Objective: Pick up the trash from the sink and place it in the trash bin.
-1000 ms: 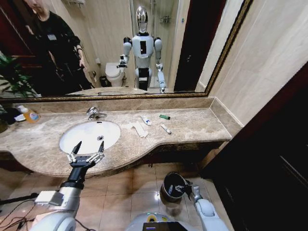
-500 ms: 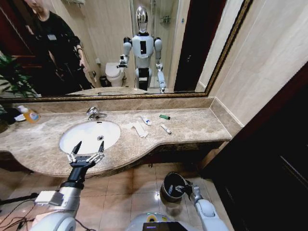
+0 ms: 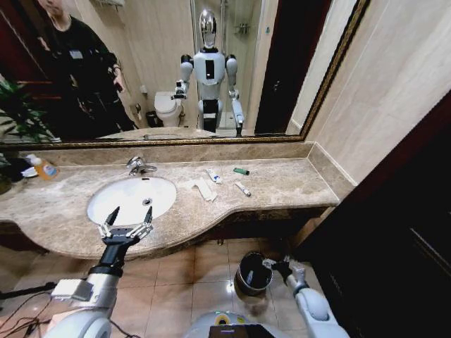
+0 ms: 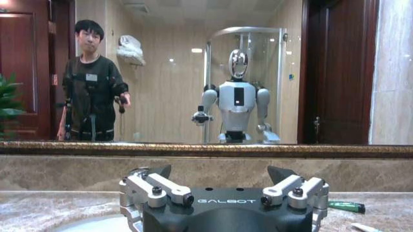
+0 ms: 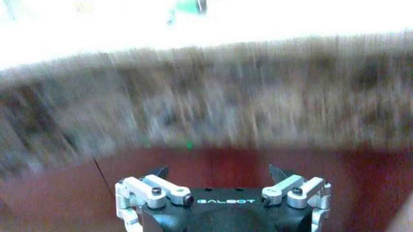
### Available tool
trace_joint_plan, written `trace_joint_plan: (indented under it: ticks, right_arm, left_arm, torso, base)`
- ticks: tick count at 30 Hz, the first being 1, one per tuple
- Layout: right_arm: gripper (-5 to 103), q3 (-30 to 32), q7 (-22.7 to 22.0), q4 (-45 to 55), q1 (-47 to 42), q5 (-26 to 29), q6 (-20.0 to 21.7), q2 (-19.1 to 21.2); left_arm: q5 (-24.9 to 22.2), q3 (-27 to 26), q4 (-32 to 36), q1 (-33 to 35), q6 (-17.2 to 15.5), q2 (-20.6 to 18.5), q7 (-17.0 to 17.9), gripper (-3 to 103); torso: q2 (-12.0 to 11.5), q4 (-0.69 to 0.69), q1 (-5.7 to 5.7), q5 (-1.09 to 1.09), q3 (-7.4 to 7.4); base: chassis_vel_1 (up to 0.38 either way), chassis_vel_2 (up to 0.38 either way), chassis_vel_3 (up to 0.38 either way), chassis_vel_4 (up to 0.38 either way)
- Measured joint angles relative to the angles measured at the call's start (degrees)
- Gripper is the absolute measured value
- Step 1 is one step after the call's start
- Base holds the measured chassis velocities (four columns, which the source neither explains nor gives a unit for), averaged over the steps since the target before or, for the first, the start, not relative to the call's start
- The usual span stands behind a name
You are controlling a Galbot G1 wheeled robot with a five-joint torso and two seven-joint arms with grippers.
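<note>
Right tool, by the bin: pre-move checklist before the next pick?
1. Right tool empty: ok, its jaws stand open with nothing between them in the right wrist view.
2. Right tool clear of the trash bin: not yet, rising, its fingers still over the rim.
3. Trash to pick: ok, white tubes, paper strips and a green piece lie on the marble counter, not in the sink.
4. Left tool out of the way: ok, open at the sink's near rim.
5. Bin contents: a whitish item lies inside.
</note>
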State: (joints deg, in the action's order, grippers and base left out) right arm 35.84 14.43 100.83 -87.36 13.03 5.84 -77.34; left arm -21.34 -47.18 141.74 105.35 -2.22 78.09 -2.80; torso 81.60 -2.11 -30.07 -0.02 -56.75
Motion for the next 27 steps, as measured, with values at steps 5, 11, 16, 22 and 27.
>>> trace_joint_plan:
  ticks: [5,11,16,22,27]
  right_arm:
    - [100,0.37,-0.13,10.17,-2.40,1.97,1.75,1.00]
    - [100,-1.17,-0.96,19.40,-0.02,5.37,6.49,4.23]
    - [100,-2.94,-0.58,18.42,6.30,8.54,10.72,9.24]
    - [100,-5.38,1.62,12.46,15.22,13.52,12.68,15.00]
    - [100,-9.66,1.67,6.16,24.37,16.82,13.50,17.53]
  left_arm:
    - [0.00,0.00,0.00,0.00,0.00,0.00,0.00,100]
    - [0.00,0.00,0.00,0.00,0.00,0.00,0.00,100]
    - [0.00,0.00,0.00,0.00,0.00,0.00,0.00,100]
    - [0.00,0.00,0.00,0.00,0.00,0.00,-0.01,100]
    - [0.00,0.00,0.00,0.00,0.00,0.00,0.01,100]
  torso:
    - [0.00,0.00,0.00,0.00,0.00]
    - [0.00,0.00,0.00,0.02,0.00]
    - [0.00,-0.01,-0.01,0.01,0.00]
    - [0.00,0.00,-0.01,0.03,-0.01]
    - [0.00,0.00,-0.02,0.02,-0.01]
  base:
    - [0.000,0.000,0.000,0.000]
    - [0.000,0.000,0.000,0.000]
    - [0.000,0.000,0.000,0.000]
    - [0.000,0.000,0.000,0.000]
    - [0.000,0.000,0.000,0.000]
